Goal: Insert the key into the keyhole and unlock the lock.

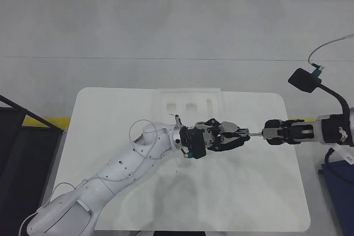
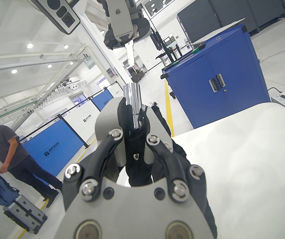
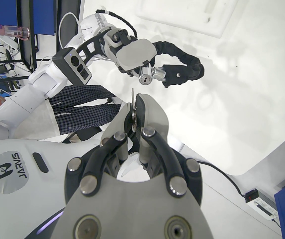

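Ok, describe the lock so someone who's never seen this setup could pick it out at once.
Above the white table, two grippers face each other. The left gripper is shut on the lock: a chrome cylinder with a keyhole in its end and a black sleeved loop, unlike the thin flat key in the right gripper.

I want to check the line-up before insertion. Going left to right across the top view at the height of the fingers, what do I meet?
Left gripper, its fingers shut on the lock → key → right gripper, its fingers shut on the key.
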`<move>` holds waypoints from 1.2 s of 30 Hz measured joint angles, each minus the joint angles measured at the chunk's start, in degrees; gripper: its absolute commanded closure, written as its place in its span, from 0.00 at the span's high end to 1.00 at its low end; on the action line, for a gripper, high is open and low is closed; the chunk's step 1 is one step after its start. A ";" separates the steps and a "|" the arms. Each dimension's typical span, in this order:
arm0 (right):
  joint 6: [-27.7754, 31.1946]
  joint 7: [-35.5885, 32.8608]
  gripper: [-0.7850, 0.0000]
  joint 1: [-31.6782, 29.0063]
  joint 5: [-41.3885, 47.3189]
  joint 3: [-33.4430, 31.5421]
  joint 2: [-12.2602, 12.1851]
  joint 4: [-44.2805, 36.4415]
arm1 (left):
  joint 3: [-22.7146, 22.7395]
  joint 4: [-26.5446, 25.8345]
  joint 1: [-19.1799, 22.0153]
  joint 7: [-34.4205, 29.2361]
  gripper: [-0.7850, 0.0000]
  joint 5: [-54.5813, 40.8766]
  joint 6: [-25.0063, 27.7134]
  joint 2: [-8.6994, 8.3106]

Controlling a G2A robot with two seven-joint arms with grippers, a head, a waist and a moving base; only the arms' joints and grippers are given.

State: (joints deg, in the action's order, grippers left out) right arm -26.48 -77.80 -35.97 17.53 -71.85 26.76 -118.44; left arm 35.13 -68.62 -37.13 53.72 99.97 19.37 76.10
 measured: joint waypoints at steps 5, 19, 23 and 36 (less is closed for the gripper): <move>-0.41 0.41 0.00 0.86 -0.24 1.70 -0.61 0.21 | 0.29 0.33 -0.27 0.57 0.00 0.68 -0.11 0.29; -1.43 1.43 0.00 3.23 -1.53 5.07 -0.99 0.28 | 1.06 0.78 -0.77 1.61 0.00 1.82 1.21 0.98; -1.45 1.45 0.00 3.66 -1.74 5.63 -0.92 0.44 | 1.35 0.83 -0.93 1.65 0.00 2.03 1.36 1.13; -1.35 1.35 0.00 4.50 -2.73 6.85 -0.96 0.59 | 2.34 0.97 -1.68 1.75 0.00 2.42 1.54 1.58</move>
State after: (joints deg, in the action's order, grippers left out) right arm -27.83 -76.45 -31.46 14.80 -65.00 25.80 -117.85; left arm 37.48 -67.65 -38.81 55.47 102.39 20.91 77.68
